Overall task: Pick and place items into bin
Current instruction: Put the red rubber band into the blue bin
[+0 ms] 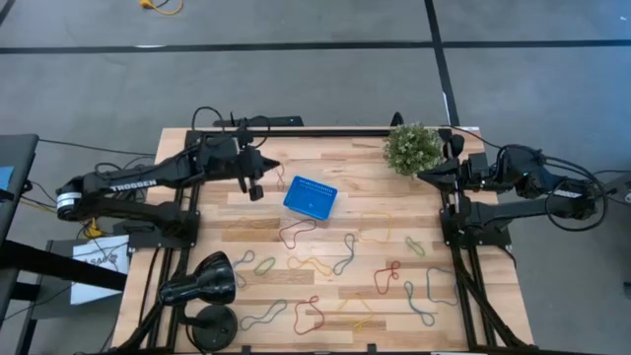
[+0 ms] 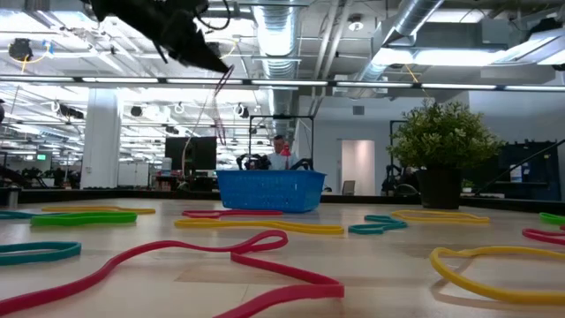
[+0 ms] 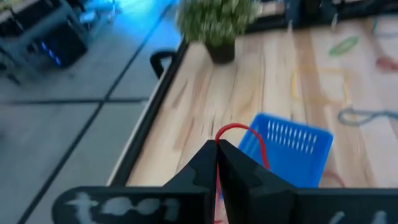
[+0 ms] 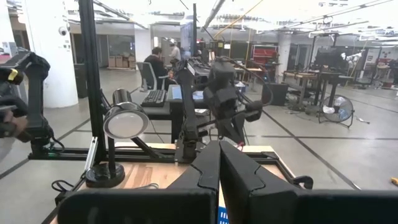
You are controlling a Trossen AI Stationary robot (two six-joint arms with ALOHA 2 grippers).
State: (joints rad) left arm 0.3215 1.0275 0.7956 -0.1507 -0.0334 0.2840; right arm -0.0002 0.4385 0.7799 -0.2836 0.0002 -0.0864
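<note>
1. Dark fingers (image 3: 216, 163) of the left gripper (image 1: 255, 187) are pressed together on a red loop (image 3: 244, 138), which arches out from between the tips and hangs down below them in the low view.
2. Seen from above, that gripper sits just beside the blue bin (image 1: 311, 197), off its left edge and raised above the table (image 1: 325, 153); the loop is held up in the air, not in the bin.
3. Its arm reaches in from the table's left side, bent at the elbow, with the wrist pointing toward the bin.
4. Fingers of the right gripper (image 4: 219, 163) are closed against each other with nothing between them.
5. From overhead, the right gripper (image 1: 426, 176) waits well apart from the bin, just beside the potted plant (image 1: 412, 147) at the table's far right, its arm folded back along that edge.
6. Many more loops (image 1: 340, 258) in red, green, yellow and blue lie flat on the table on the near side of the bin; one yellow loop (image 2: 260, 226) lies just in front of it in the low view.
7. A black lamp (image 1: 197, 281) stands near the table's left front corner, well away from the bin.
</note>
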